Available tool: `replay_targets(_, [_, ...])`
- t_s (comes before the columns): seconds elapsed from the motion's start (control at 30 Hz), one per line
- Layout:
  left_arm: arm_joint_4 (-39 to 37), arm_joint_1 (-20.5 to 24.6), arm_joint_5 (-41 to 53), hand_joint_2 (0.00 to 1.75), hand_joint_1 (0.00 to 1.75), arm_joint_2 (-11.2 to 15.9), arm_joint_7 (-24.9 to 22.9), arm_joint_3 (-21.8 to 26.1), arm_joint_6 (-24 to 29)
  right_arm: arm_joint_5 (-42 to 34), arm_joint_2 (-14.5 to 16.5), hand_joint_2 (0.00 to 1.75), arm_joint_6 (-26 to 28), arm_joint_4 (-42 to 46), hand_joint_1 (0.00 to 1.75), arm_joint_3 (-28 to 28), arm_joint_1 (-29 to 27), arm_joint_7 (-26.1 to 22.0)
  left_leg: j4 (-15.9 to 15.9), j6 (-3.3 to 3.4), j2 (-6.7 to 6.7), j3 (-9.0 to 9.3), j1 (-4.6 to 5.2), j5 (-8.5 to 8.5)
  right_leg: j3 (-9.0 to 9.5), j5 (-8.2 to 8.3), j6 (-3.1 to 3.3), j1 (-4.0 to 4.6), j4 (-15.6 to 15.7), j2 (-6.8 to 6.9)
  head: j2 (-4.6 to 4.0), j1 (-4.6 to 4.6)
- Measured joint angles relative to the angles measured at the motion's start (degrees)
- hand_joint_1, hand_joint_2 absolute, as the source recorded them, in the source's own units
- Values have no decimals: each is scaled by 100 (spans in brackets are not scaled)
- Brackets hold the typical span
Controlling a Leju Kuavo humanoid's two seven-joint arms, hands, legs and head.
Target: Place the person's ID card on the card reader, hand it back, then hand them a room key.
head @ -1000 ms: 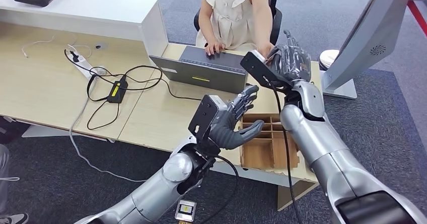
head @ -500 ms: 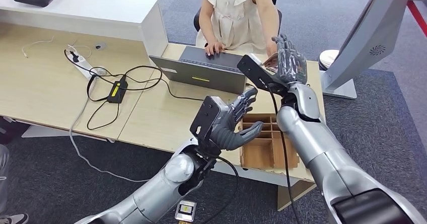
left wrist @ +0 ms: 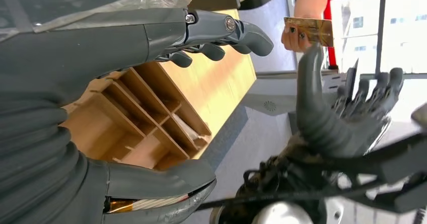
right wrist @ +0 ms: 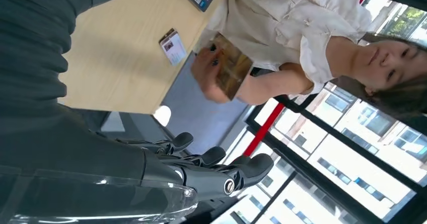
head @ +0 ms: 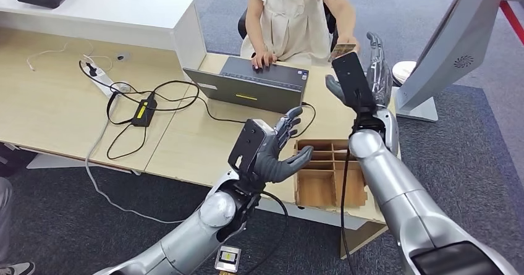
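Note:
The person's hand [head: 346, 42] holds a gold-brown card [head: 341, 48] upright just beyond my right hand [head: 372, 71]. That hand is raised over the desk's far right, fingers spread, with nothing in it. The same card [right wrist: 230, 66] shows in the person's fingers in the right wrist view, and again as the card [left wrist: 308, 29] in the left wrist view. A white ID card with a photo [right wrist: 172, 46] lies flat on the desk. My left hand [head: 276, 149] hovers open over the wooden divided box [head: 327, 179].
A grey laptop [head: 247, 86] sits before the seated person, whose other hand rests on its keys. Black cables and a power strip [head: 133, 102] cross the desk on the left. A white shelf unit [head: 123, 12] stands at the back and a tilted screen stand [head: 445, 46] to the right.
The gold-brown card has left my right hand; the person now holds it and has drawn it back. My right hand has turned and spread its fingers. My left hand barely moved.

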State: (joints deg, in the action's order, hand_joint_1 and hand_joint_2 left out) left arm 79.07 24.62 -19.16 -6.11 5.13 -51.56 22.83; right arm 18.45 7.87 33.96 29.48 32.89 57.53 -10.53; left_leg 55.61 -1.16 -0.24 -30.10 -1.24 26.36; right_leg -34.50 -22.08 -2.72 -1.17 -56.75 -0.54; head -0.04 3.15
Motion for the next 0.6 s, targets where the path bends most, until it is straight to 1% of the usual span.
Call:
replay_targets(0.13, [142, -150, 142, 175, 0, 81, -54, 74, 109, -419, -216, 175, 60, 707, 0, -134, -697, 136, 0, 0, -3, 0, 0, 1, 1, -1, 0, 0, 1, 2, -1, 0])
replay_targets(0.4, [543, -553, 447, 175, 0, 308, -106, 410, 165, -986, -758, 175, -88, 2782, 0, -391, -2554, 662, -2, 1, -2, -1, -1, 4, 2, -5, 0, 0, 3, 2, 0, 0])
replay_targets(0.5, [702, -718, 544, 175, 0, 391, -138, 549, 130, -933, -876, 175, -178, 3479, 0, -414, -3200, 800, -3, 1, -1, -2, -1, 4, 1, -8, 1, 1, 3, 2, 0, 1])
replay_targets(0.6, [806, -801, 619, 175, 0, 453, -158, 627, 90, -661, -957, 175, -235, 3915, 0, -398, -3516, 899, -4, 0, -1, -1, -1, 4, 1, -8, 1, 1, 3, 2, -1, 1])
